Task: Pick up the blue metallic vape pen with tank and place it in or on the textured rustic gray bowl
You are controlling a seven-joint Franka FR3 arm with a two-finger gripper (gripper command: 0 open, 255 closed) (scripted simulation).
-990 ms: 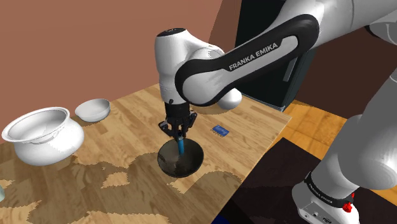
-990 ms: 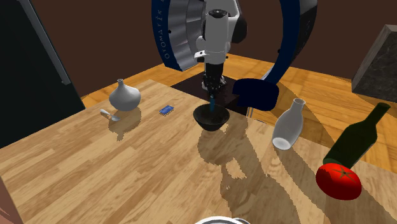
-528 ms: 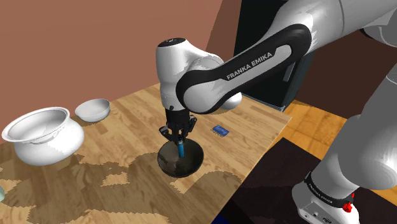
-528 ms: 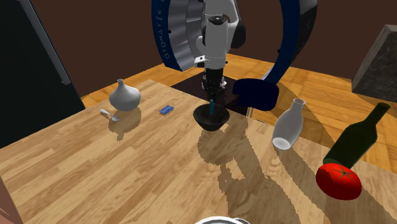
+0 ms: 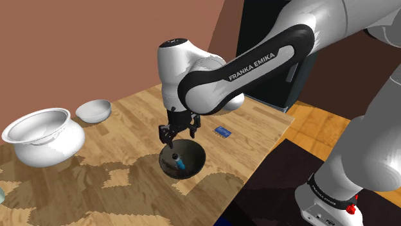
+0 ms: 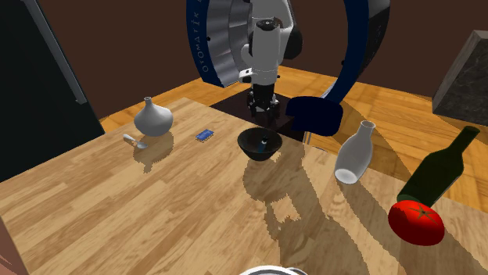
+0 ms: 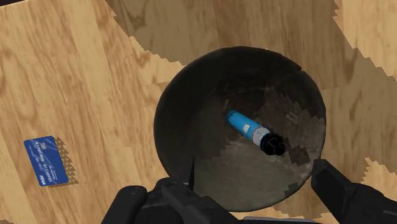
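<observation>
Black and two-fingered, the pincer (image 5: 178, 133) hangs just above the dark bowl (image 5: 196, 157), released and grasping nothing; in the wrist view its fingers (image 7: 343, 191) stand wide apart on either side of the bowl's rim, touching neither it nor what lies inside. The blue vape pen (image 7: 253, 132) lies on its side at the bottom of the bowl (image 7: 167, 127), apart from the pincer (image 7: 245, 178), its black end turned towards one finger. In the shoulder view the pen (image 5: 180, 164) shows as a small blue shape low inside the bowl. The bowl stands on a wooden surface (image 5: 122, 167) near its edge, and a small blue card (image 5: 222, 131) lies flat near it. Towards the shoulder view's left stand a wide white pot (image 5: 42, 138) and a small white bowl (image 5: 94, 110). The second exterior view shows a pale round vase (image 6: 152, 119), a white bottle (image 6: 355, 154), a dark bottle (image 6: 438, 168) and a red tomato (image 6: 416, 222) on the same surface.
</observation>
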